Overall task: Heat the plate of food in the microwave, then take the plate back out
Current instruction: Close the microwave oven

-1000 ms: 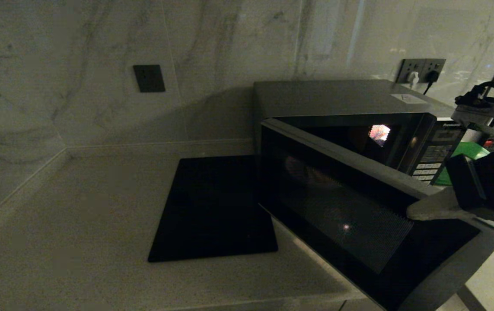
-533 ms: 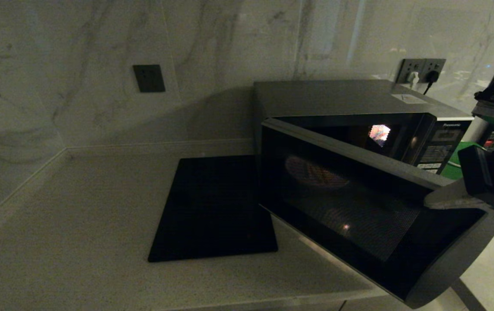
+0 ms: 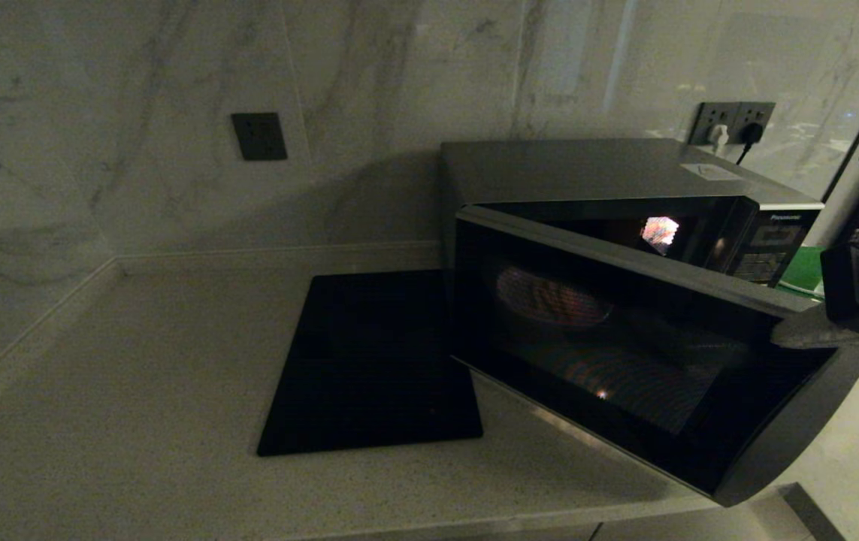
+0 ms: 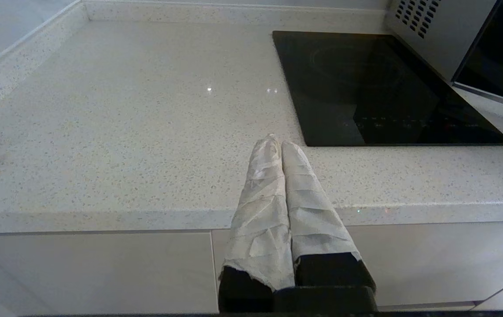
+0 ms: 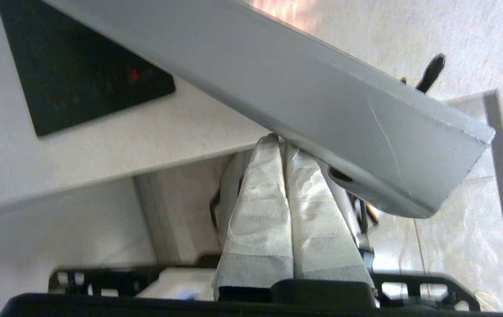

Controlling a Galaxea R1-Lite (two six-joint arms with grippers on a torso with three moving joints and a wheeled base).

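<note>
The microwave stands at the back right of the counter, its dark glass door swung partly open towards me. Through the glass the plate of food shows dimly inside, round and pale with orange sticks. My right gripper is shut and empty, its taped fingertips pressed against the outer face of the door near its free edge. In the right wrist view the grey door edge lies across the right gripper. My left gripper is shut and empty, parked low before the counter's front edge.
A flat black glass square lies on the counter left of the microwave. A green board shows behind the door's right end. Wall sockets with plugs sit above the microwave. The counter's front edge is close.
The door has swung back towards the microwave, and my shut right gripper has moved right and away with it. The plate now shows more plainly through the glass.
</note>
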